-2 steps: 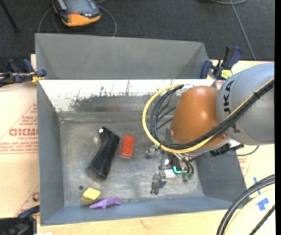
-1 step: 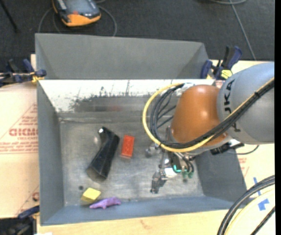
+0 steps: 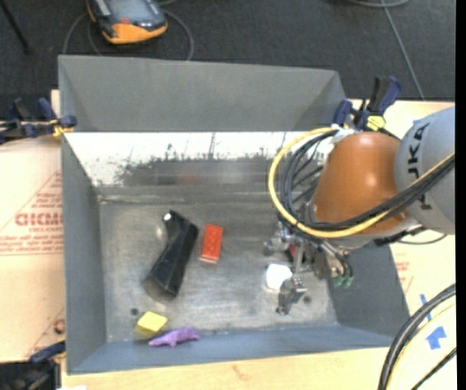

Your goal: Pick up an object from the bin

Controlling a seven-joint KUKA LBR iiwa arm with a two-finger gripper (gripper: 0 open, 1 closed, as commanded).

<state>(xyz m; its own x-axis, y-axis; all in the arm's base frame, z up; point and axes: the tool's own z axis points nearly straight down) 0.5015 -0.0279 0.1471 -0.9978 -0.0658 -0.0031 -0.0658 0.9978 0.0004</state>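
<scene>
Gripper: the gripper (image 3: 289, 296) hangs low over the right part of the floor of the grey metal bin (image 3: 209, 96), under the orange dome cover (image 3: 355, 187). I cannot tell if it is apart or together.
Nearest thing: a small white rounded piece (image 3: 276, 278) lies on the floor just beside the gripper, on its left, and is partly covered by it. Nothing can be seen in the grasp.
Risk, slip: the white piece looks small and smooth, so it may be pushed away instead of being caught.
Risk, wall: the sloped right wall is near, so a descent there may scrape the metal.
Other things: a black tapered plastic piece (image 3: 172, 260) and an orange-red rectangular block (image 3: 211, 243) lie well apart to the left. A small yellow block (image 3: 151, 323) and a purple flat figure (image 3: 174, 337) lie at the near left.
Surfaces: the floor is scratched, dull metal. The block looks hard, with sharp edges, and the black piece looks glossy.
</scene>
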